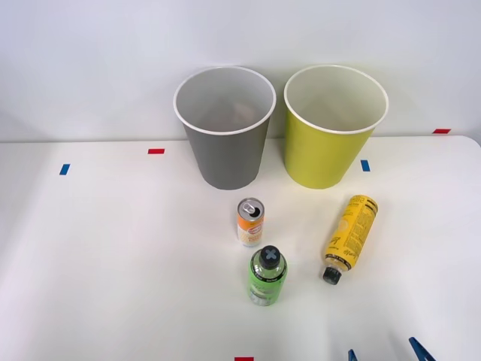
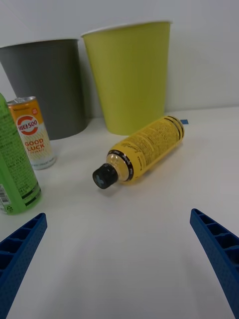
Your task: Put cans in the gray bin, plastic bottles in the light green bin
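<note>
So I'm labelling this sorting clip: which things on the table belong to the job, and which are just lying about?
Job:
orange-and-white can
green bottle
yellow bottle
gray bin
light green bin
right gripper, open

Lying about:
red tape marks
blue tape marks

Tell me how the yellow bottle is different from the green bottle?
The yellow bottle lies on its side on the table, while the green bottle stands upright. The yellow bottle is in front of the light green bin; the green bottle stands just in front of the orange-and-white can. The yellow bottle has black print, the green one a pale label band. Both are slim with dark caps.
</note>
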`<state>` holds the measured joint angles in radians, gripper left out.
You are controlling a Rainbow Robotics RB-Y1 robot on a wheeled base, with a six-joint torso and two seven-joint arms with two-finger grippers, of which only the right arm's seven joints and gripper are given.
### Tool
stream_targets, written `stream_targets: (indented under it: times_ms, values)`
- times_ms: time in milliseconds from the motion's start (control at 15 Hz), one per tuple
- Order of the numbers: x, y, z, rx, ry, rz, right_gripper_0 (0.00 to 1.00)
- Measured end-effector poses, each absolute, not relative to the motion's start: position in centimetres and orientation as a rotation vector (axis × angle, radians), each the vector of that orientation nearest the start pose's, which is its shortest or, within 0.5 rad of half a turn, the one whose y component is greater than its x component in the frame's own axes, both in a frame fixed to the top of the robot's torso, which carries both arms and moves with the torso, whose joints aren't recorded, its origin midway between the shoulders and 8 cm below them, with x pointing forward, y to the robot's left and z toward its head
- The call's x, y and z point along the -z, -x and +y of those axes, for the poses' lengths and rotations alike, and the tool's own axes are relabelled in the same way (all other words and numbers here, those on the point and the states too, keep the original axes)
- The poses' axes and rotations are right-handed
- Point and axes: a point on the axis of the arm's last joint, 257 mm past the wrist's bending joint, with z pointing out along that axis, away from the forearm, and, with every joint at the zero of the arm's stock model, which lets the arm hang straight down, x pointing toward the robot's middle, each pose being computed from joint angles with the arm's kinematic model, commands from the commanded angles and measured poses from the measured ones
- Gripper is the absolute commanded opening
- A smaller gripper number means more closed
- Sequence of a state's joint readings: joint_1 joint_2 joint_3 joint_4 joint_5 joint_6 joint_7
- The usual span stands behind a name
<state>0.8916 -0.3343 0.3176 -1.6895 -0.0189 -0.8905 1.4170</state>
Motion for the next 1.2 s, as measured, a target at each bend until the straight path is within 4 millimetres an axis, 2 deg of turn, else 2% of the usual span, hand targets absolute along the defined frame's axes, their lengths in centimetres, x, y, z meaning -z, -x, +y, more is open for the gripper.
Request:
stream_targets:
  times_ms: [200, 467, 733, 933, 1200]
  values:
    - [27.8, -21.7, -22.4, -0.171, 0.103, 1.451, 1.00]
    - [26.4, -24.2, -23.5, -0.148, 0.066, 1.513, 1.00]
    - [24.0, -27.2, -24.0, -0.146, 0.015, 1.634, 1.00]
    - [23.3, -28.6, -25.0, -0.127, -0.018, 1.791, 1.00]
    - [21.4, -30.4, -25.8, -0.222, -0.202, 1.916, 1.00]
